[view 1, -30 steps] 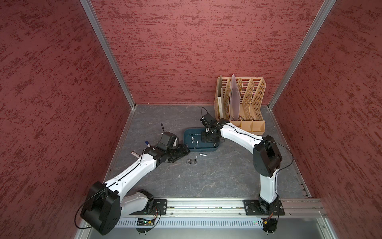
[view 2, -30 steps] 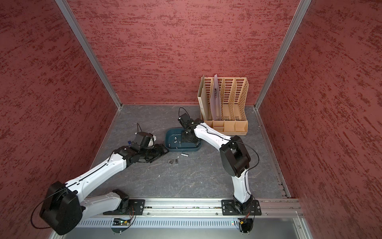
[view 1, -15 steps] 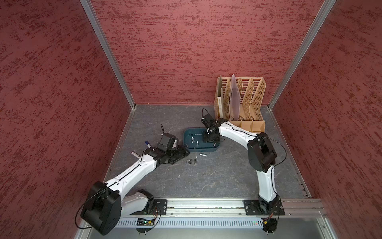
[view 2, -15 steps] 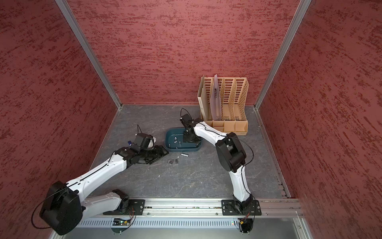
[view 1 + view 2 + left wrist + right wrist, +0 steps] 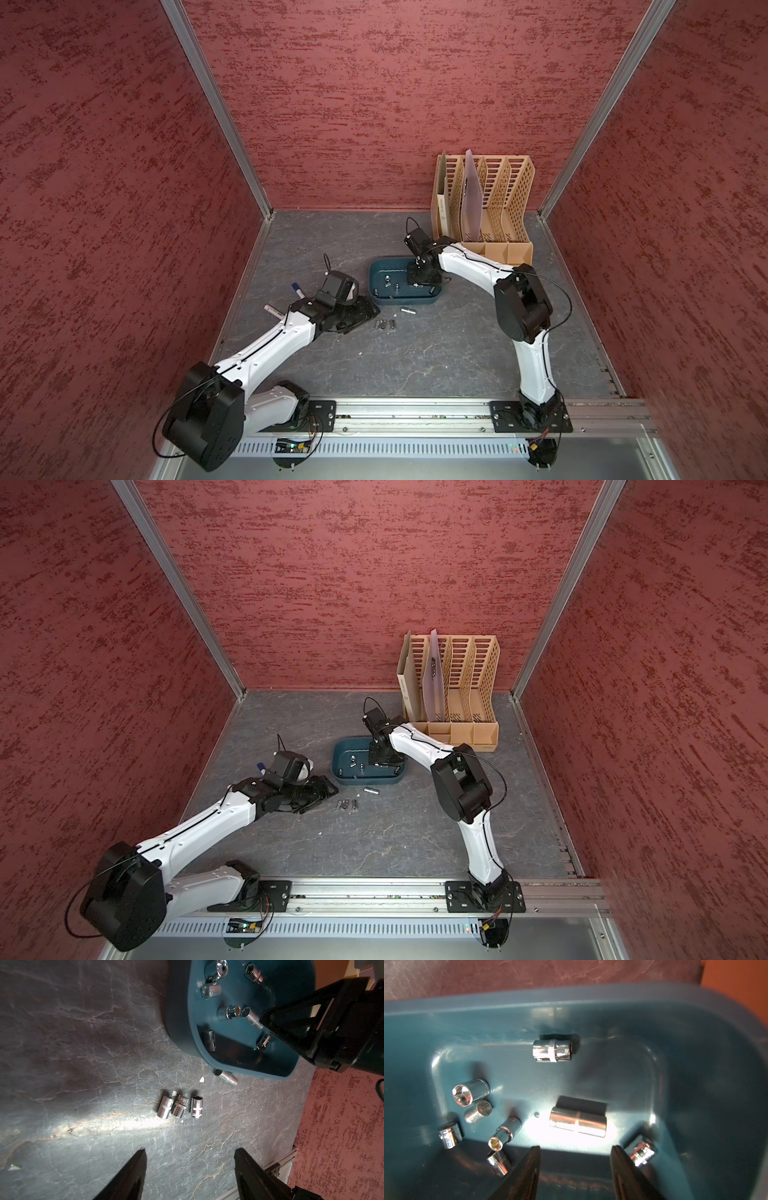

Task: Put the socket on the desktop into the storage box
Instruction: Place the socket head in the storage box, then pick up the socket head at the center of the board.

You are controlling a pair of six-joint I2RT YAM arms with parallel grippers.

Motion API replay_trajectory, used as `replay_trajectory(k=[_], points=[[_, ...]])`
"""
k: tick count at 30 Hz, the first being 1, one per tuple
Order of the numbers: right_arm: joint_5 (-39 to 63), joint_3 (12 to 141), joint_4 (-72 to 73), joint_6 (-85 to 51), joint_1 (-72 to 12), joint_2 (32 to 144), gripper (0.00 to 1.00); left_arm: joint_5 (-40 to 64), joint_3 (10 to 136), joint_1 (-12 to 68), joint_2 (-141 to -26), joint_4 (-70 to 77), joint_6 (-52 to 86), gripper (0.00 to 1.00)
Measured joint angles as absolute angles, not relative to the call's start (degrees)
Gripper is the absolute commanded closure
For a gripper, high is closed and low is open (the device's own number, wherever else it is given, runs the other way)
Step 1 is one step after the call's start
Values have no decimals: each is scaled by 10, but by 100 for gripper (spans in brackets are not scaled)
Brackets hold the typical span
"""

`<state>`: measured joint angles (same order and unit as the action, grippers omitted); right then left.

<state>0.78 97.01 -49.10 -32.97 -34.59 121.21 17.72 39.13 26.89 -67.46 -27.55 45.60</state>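
1. The storage box is sitting on the desktop about midway btw. its left & right edges, nearer the far edge than the near edge.
2. The right gripper is reaching down into the box's right end. Its fingers are standing apart, released, w/ nothing btw. them.
3. In the right wrist view, 8 boxed sockets are lying on the box floor. Among them, the long socket is lying on its side just ahead of the right fingertips, touching neither.
4. A short socket is sitting just beside 1 finger's outer face; can't tell if they're touching.
5. A row of 3 sockets is lying on the desktop btw. the box & the near edge, close to the box. 2 are touching; the 3rd is lying just beside them.
6. A lone socket is lying on its side on the desktop just beside the box's near wall, outside it.
7. The left gripper is hovering low over the desktop by the box's near left corner. Its fingers are spread, released, holding nothing. The row is lying ahead of them, apart.
8. A tan file rack is standing in the far right corner.
9. A blue-capped marker & a pale pen are lying near the left edge, beside the left arm.
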Motion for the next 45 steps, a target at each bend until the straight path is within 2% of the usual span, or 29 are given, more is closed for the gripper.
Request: replay_trajectory(k=[10, 18, 32, 42, 45], points=[[11, 958, -490, -329, -352, 1180, 36, 177, 392, 269, -694, -274, 451, 31], [13, 926, -481, -329, -380, 1086, 36, 175, 402, 269, -710, -288, 439, 31], [48, 715, -400, -336, -423, 901, 37, 152, 429, 281, -739, -313, 426, 35], [87, 577, -310, -347, -435, 817, 41, 130, 451, 299, -791, -321, 423, 43], [93, 552, -288, -354, -443, 801, 41, 126, 463, 303, -813, -321, 417, 51]])
